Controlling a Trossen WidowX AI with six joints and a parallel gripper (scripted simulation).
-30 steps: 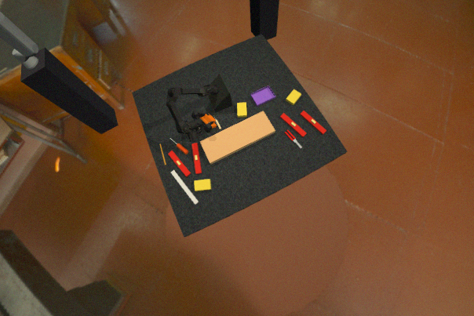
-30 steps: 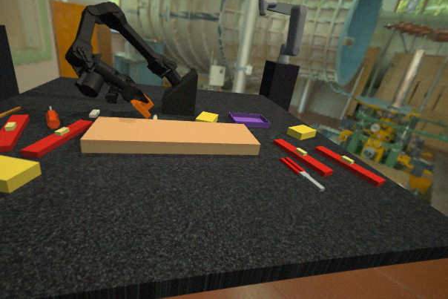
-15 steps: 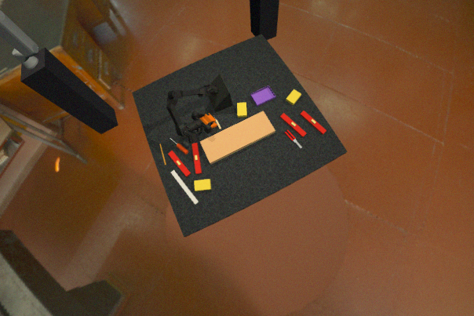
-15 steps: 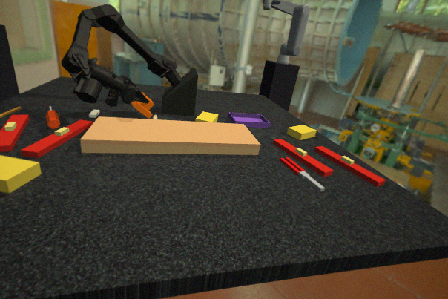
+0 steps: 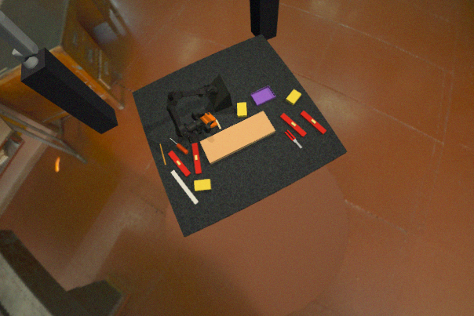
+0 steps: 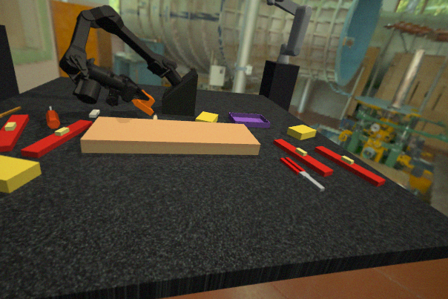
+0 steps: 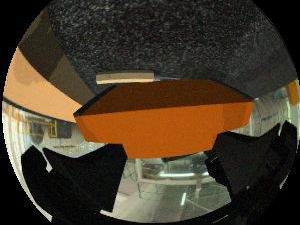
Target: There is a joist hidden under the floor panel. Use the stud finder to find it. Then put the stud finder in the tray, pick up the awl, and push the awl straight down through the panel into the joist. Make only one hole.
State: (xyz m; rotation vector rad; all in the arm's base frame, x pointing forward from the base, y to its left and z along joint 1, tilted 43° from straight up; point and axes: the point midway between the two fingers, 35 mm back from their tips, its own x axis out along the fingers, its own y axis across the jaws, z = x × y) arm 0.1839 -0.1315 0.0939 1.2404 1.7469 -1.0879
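My gripper (image 5: 207,121) (image 6: 144,104) is shut on the orange stud finder (image 5: 209,119) (image 6: 145,104) (image 7: 166,121), which fills the middle of the wrist view. It hangs low over the dark mat, just behind the back-left corner of the tan floor panel (image 5: 238,139) (image 6: 170,136) (image 7: 31,88). The awl (image 5: 217,123) (image 6: 155,116) (image 7: 126,78), with a pale wooden handle and a thin tip, lies on the mat right by that corner, just past the stud finder. The purple tray (image 5: 263,96) (image 6: 249,119) stands empty behind the panel's right end.
The arm's black wedge base (image 5: 221,93) (image 6: 182,93) stands behind the panel. An orange-red screwdriver (image 5: 180,147) (image 6: 53,119), red levels (image 5: 196,158) (image 6: 56,138), a white ruler (image 5: 184,187) and a pencil lie left. Yellow blocks (image 5: 242,109) (image 6: 207,116), two levels and a tool with two red handles (image 5: 294,140) (image 6: 302,173) lie right.
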